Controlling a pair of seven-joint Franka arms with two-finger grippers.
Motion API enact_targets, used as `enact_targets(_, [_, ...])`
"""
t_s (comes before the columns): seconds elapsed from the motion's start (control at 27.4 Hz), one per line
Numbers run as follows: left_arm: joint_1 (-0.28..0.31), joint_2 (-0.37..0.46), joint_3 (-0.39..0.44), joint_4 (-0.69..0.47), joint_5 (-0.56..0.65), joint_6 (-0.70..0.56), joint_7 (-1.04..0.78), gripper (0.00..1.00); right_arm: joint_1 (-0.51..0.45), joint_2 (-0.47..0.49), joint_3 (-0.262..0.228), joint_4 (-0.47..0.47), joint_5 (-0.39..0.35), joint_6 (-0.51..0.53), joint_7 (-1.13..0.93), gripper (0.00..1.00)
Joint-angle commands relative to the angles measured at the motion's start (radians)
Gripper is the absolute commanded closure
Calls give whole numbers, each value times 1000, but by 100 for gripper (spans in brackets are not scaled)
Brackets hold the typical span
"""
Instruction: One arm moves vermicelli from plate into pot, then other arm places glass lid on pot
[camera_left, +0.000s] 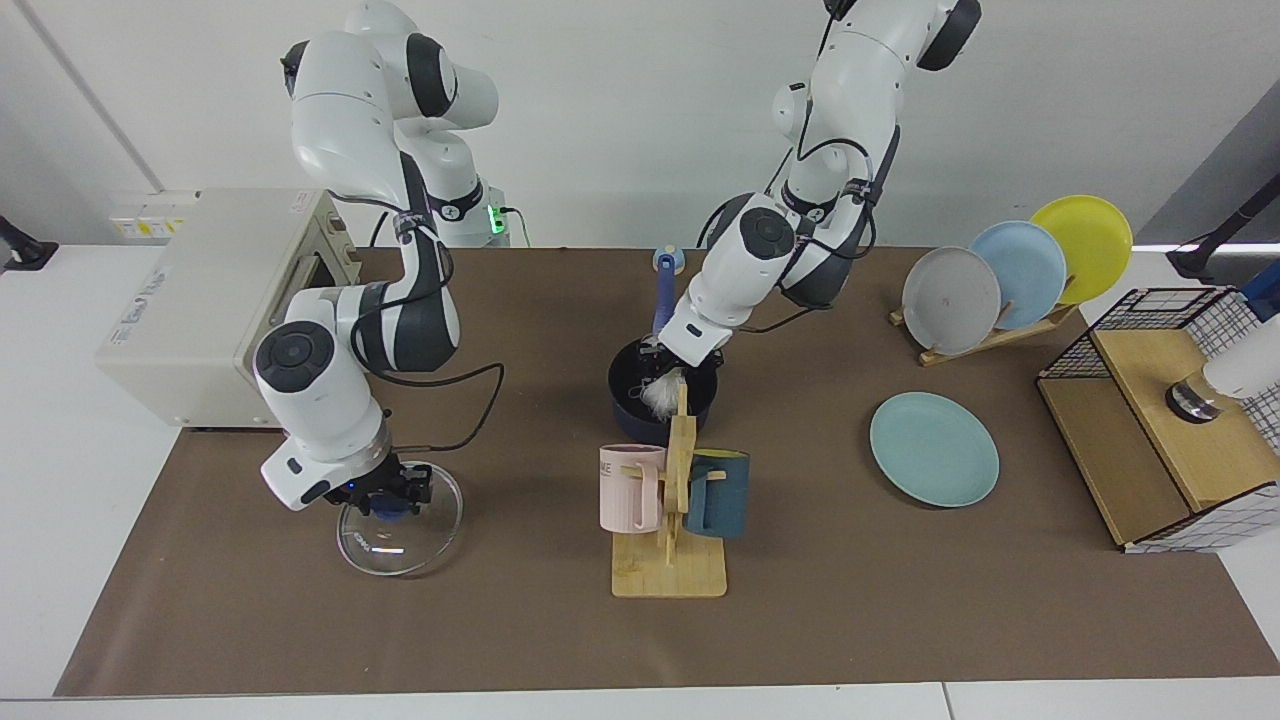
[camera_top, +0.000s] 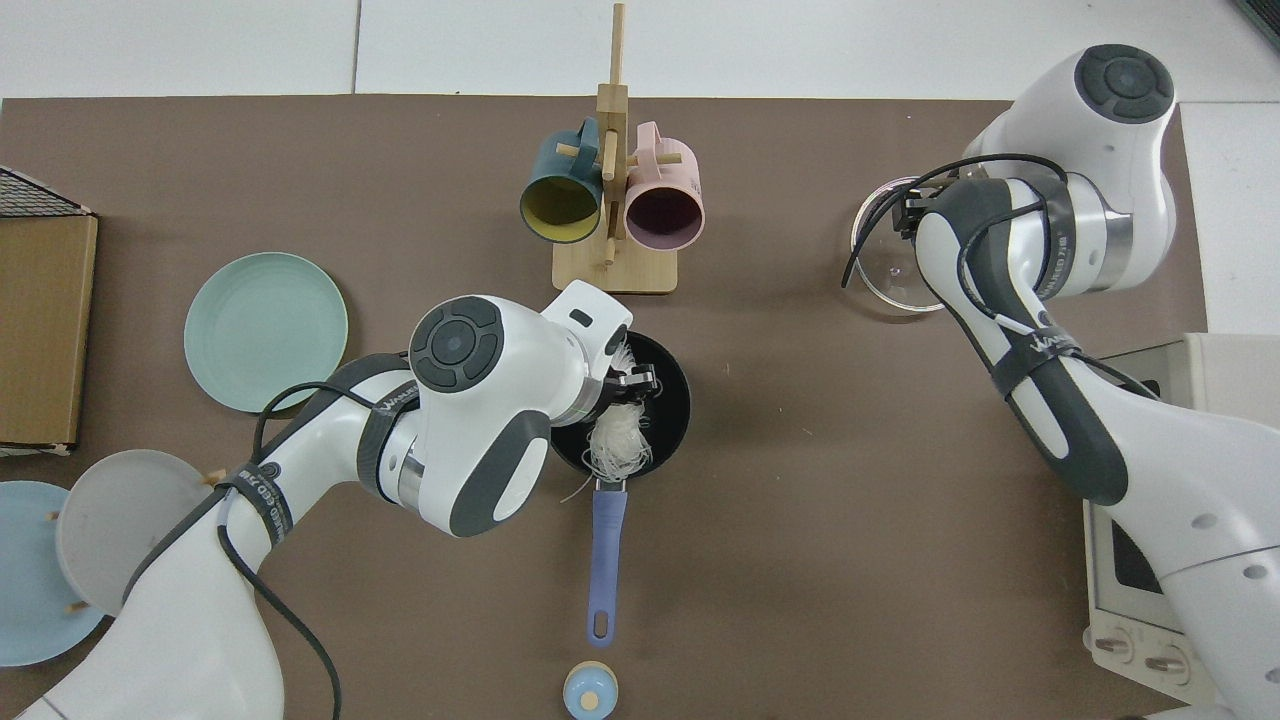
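I have the vermicelli (camera_top: 618, 445) low inside the pot (camera_top: 668, 400), bunched toward the handle side with a few strands trailing over the rim; I judge that is so it drops in cleanly; the left gripper (camera_top: 630, 384) is down in the pot mouth, fingers pinched on the bundle; the teal plate (camera_left: 934, 448) lies bare, well apart. The right gripper (camera_left: 392, 492) sits on the blue knob of the glass lid (camera_left: 400, 518), clamped on it I think, ready for its turn; the mug rack (camera_left: 672, 520) stands near the pot, which the lid must clear.
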Motion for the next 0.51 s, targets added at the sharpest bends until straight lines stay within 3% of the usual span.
enact_targets(0.0, [-8, -11, 4, -48, 14, 73, 0, 71, -8, -86, 11, -39, 8, -55, 0, 100])
enact_targets(0.11, [-9, -9, 4, -48, 14, 74, -7, 22, -7, -119, 14, -39, 8, -103, 0, 100])
enact_targets(0.15, [-9, -11, 4, -47, 14, 71, -8, 15, -8, -129, 15, -39, 8, -119, 0, 100])
enact_targets(0.26, [-14, -11, 4, -39, 14, 62, -16, 2, -8, -157, 17, -39, 9, -159, -1, 100])
enact_targets(0.47, [-8, -29, 4, 7, 14, -25, -45, 1, -10, -226, 20, -39, 9, -268, -1, 100])
